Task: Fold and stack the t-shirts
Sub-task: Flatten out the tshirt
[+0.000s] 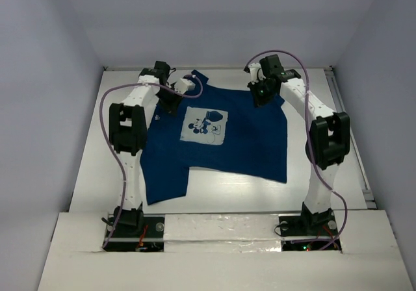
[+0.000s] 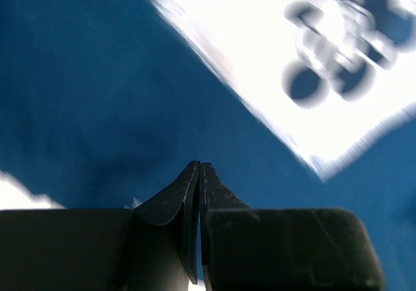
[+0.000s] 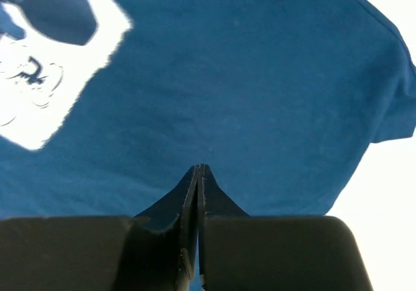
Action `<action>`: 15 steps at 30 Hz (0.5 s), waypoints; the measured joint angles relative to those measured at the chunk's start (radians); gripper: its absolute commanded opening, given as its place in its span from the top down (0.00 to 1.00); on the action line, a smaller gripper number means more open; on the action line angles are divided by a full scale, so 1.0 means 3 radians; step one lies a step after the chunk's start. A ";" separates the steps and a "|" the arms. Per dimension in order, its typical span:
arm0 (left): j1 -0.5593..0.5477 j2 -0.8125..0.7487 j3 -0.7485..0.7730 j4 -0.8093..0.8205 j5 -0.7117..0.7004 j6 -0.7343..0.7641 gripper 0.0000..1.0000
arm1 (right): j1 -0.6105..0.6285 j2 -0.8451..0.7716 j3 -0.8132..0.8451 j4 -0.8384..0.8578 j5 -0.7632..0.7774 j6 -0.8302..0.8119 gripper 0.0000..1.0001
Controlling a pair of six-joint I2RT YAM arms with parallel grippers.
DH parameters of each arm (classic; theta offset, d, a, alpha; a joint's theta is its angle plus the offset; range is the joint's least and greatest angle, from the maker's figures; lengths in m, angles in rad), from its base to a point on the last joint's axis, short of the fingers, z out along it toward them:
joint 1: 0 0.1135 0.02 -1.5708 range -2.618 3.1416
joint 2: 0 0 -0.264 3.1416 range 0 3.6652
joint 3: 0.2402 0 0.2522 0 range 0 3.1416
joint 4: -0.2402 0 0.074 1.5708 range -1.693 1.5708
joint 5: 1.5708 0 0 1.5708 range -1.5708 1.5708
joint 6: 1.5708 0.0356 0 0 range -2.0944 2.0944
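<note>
One dark blue t-shirt (image 1: 253, 141) lies spread on the white table, with its white chest print (image 1: 205, 123) facing up. Its lower left part hangs toward the near edge. My left gripper (image 1: 184, 89) is at the shirt's far left shoulder. In the left wrist view the gripper (image 2: 200, 164) is shut, tips pinched into the blue cloth (image 2: 97, 76), and the print (image 2: 312, 63) is blurred ahead. My right gripper (image 1: 260, 96) is above the far right hem corner. Its wrist view shows the gripper (image 3: 199, 166) shut and empty above the cloth (image 3: 247, 76).
Bare white table (image 1: 97, 148) borders the shirt on the left, right and far sides. A metal rail (image 1: 354, 141) runs along the right edge. Grey walls close in the back and sides. A taped strip (image 1: 221, 229) lies between the arm bases.
</note>
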 measured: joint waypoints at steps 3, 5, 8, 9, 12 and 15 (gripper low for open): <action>0.0000 0.0380 0.0292 0.0108 -0.0027 -0.0183 1.00 | -0.0001 0.0095 0.0113 -0.0057 0.0106 0.0057 1.00; 0.0000 0.0565 0.0532 0.0165 -0.0032 -0.0287 1.00 | -0.0001 0.0191 0.0216 -0.0089 0.0122 0.0081 1.00; 0.0000 0.0652 0.0752 0.0253 -0.0031 -0.0413 1.00 | -0.0001 0.0345 0.0259 -0.0116 0.0102 0.0103 1.00; 0.0000 0.0651 0.0776 0.0294 -0.0023 -0.0446 1.00 | -0.0001 0.0392 0.0259 -0.0154 0.0085 0.0103 1.00; -0.0001 0.0646 0.0763 0.0402 -0.0011 -0.0498 1.00 | -0.0001 0.0581 0.0259 -0.0289 -0.0011 0.0103 1.00; -0.0004 0.0605 0.0549 0.0478 -0.0011 -0.0507 1.00 | -0.0001 0.0792 0.0245 -0.0390 -0.0066 0.0103 1.00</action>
